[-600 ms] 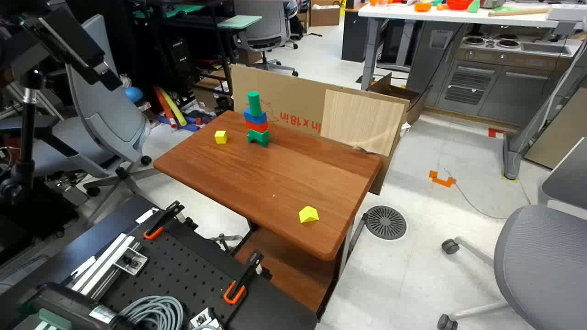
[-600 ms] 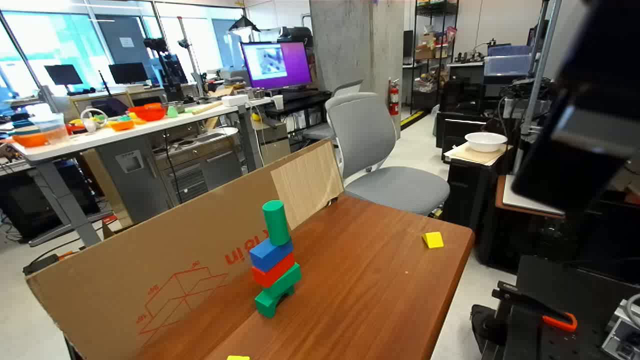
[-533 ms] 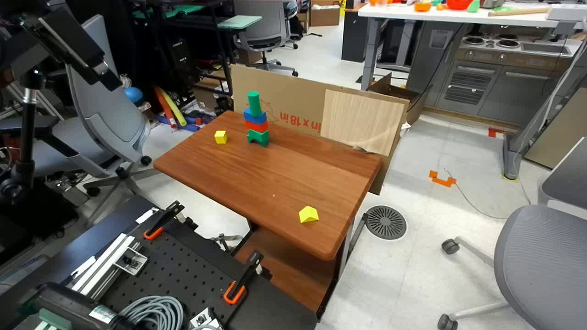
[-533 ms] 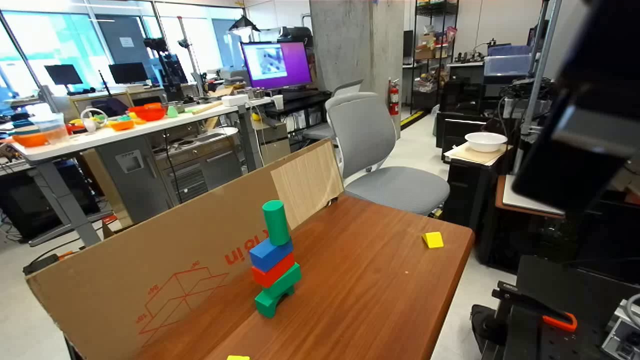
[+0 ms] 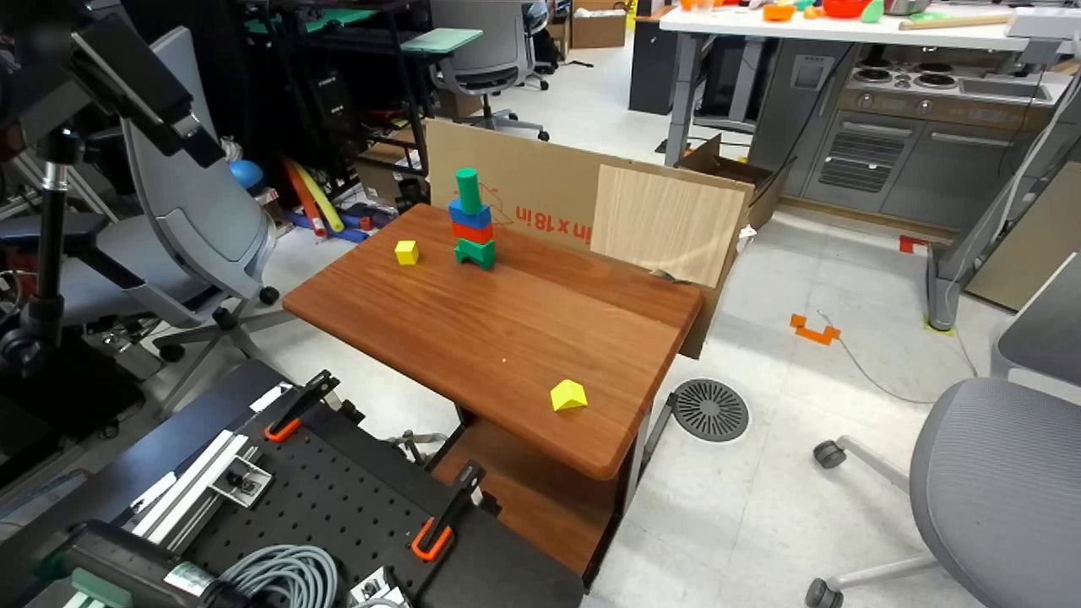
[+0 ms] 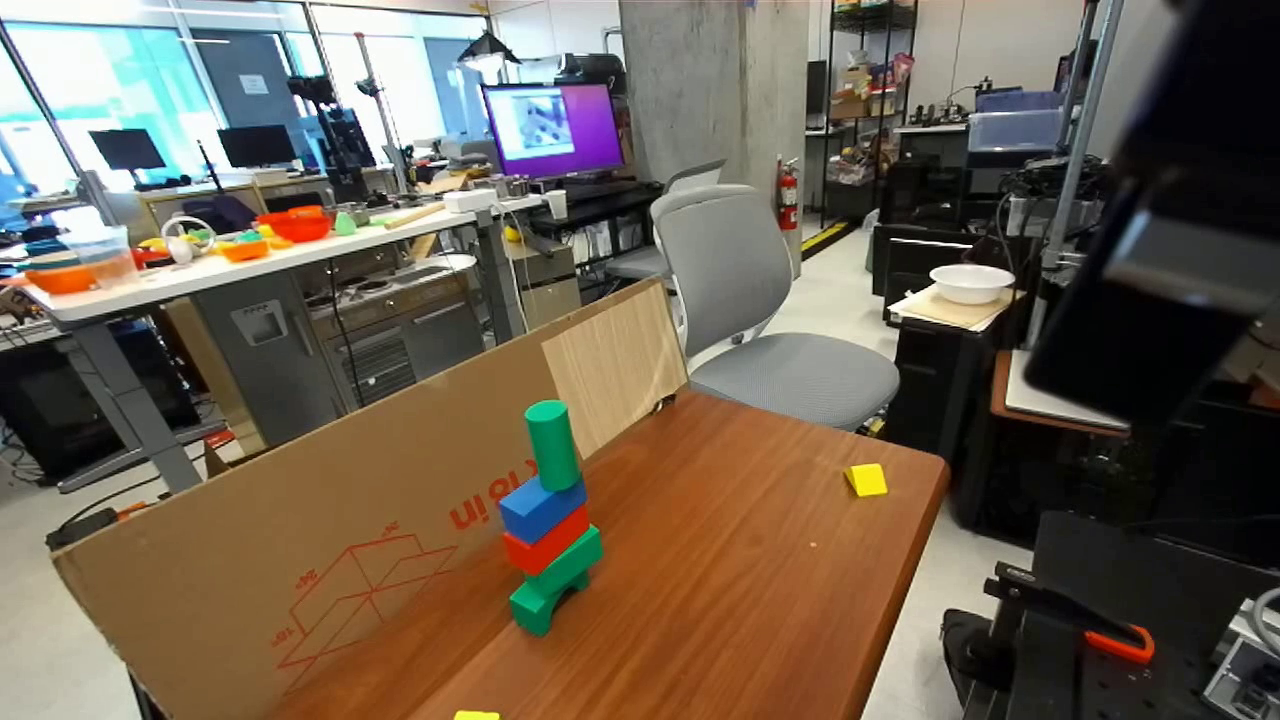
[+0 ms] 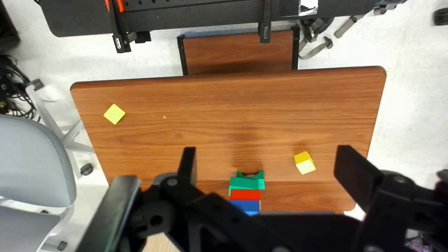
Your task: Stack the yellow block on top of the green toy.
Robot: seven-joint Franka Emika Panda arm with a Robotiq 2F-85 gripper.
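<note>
In the wrist view we had our Robotiq gripper (image 7: 267, 164) spread wide, its two black fingers (image 7: 357, 180) well apart, one left, one right. Our black linkage bars (image 7: 201, 215) lay nearer, along the bottom. High on the left of an exterior view hung a black part of our arm (image 5: 139, 74), tilted down to the right; near on the right of an exterior view, a blurred dark arm part (image 6: 1165, 320) showed cropped. Which part, we could not tell.
</note>
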